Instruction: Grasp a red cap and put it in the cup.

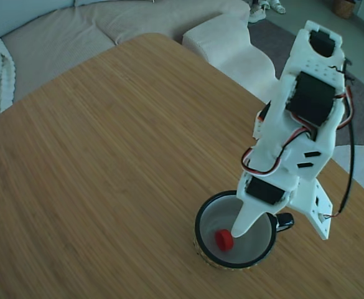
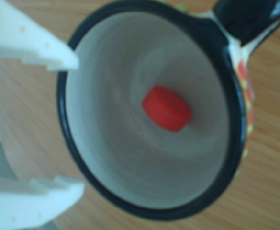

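The red cap [image 1: 224,240] lies inside the cup [image 1: 198,228], on its pale inner wall near the bottom. In the other view the red cap [image 2: 166,108] sits near the middle of the cup [image 2: 235,143], slightly blurred and touching neither finger. My white gripper [image 1: 238,232] points down into the cup's mouth, its tip just right of the cap. In the other view the gripper [image 2: 80,125] is open, its two white fingers [image 2: 29,38] spread over the cup's left rim with nothing between them. The cup's black handle [image 2: 247,17] points to the upper right.
The cup stands near the front right of a wooden table [image 1: 107,156]. A beige sofa [image 1: 107,28] runs behind the table's far edge. The arm's black cable [image 1: 351,162] hangs on the right.
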Robot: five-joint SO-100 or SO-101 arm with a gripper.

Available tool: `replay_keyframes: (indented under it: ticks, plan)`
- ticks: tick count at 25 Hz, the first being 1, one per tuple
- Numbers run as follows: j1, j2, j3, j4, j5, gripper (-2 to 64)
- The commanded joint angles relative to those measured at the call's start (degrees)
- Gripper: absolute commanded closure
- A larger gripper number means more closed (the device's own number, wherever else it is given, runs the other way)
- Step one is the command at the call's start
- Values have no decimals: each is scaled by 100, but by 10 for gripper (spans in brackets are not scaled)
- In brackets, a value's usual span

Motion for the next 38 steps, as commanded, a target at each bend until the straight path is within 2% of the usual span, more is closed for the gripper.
replay_keyframes:
  ticks: [1,6,15,29,38]
  plan:
    - [0,62,-105,-53,18,350]
    - [334,246,-193,-44,18,350]
    - [1274,1371,-79,44,0,348]
    - [2443,3217,800,70,9,349]
    - [3076,4271,993,79,-9,348]
